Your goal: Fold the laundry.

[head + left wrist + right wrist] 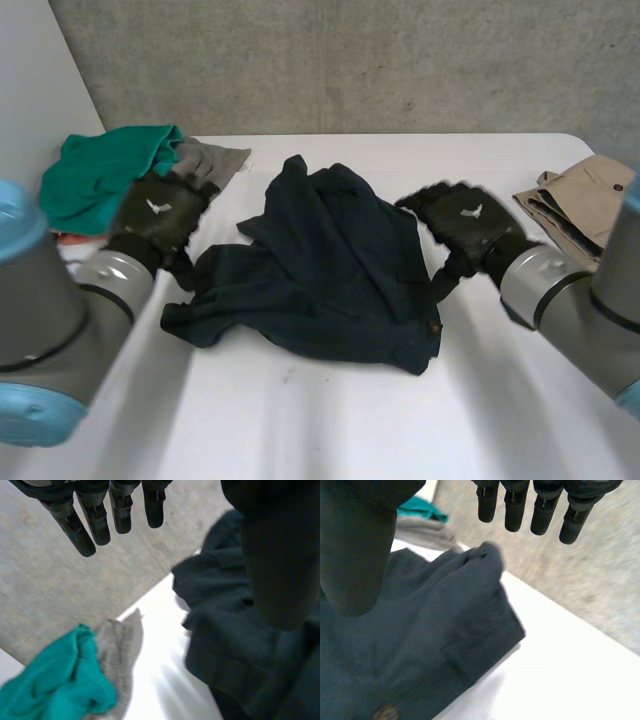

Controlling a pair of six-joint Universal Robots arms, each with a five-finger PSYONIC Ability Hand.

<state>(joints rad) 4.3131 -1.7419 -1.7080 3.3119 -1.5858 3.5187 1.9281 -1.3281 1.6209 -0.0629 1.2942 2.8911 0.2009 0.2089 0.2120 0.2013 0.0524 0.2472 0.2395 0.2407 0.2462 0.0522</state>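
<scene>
While the dark garment lies rumpled on the white table, I judge folding not yet begun: flattening and every fold remain. My left hand hovers at its nine o'clock edge, my right hand at three, both with fingers straight and apart from the thumb, holding nothing. A green cloth and a grey cloth wait at ten o'clock, beige trousers at two. A concrete wall backs the table.

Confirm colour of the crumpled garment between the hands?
Plain dark navy crumpled garment, best in the head view.
</scene>
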